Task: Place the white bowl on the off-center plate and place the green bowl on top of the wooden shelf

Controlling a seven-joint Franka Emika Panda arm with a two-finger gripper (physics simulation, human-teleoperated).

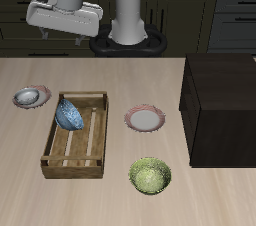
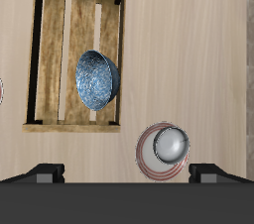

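Note:
The white bowl [image 1: 31,95] sits on the off-center plate [image 1: 17,100], a white plate with a pink-red rim near the table's side edge; both also show in the wrist view, bowl [image 2: 170,146] on plate [image 2: 145,161]. The green bowl [image 1: 150,176] stands on the table near the front edge. The wooden shelf [image 1: 220,105] is a dark box at the other side, its top bare. My gripper [image 1: 62,34] hangs high above the table's back, over the plate's side. It is open and empty, its fingertips [image 2: 45,171] wide apart.
A light-wood slatted crate [image 1: 75,140] holds a blue-patterned bowl [image 1: 70,114] tilted on its side; the crate [image 2: 55,59] and bowl [image 2: 96,78] also show in the wrist view. An identical empty plate [image 1: 145,119] lies mid-table between crate and shelf.

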